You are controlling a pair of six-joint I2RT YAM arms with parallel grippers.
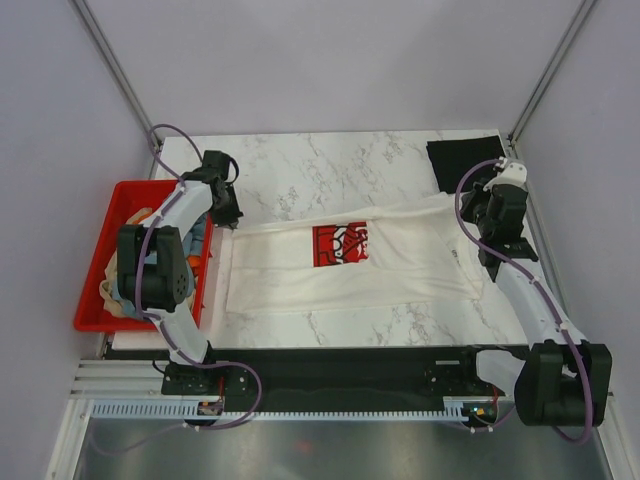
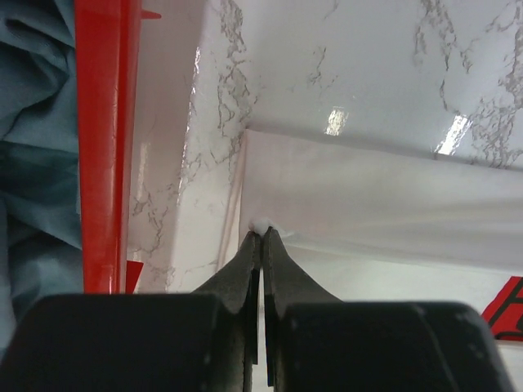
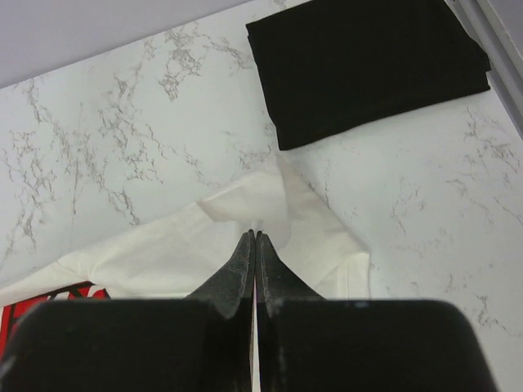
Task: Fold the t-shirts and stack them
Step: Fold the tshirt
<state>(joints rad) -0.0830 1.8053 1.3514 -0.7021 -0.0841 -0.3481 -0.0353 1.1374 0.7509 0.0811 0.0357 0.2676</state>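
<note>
Two grippers pinch one cream-white t-shirt (image 1: 400, 270) spread flat between them: the left gripper (image 2: 261, 233) is clenched on its edge, the right gripper (image 3: 255, 237) clamped on a raised fold. Its red chest print (image 1: 340, 243) shows nothing legible. A folded black t-shirt (image 3: 368, 65) lies just beyond the right gripper. The red crate (image 2: 102, 147) stands left of the left gripper.

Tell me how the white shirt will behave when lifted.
Probably floppy: the white shirt lies flat and creased, so it should sag between the left gripper and right gripper pinching it. Thin cloth, likely light, sliding easily on the glossy table.
</note>
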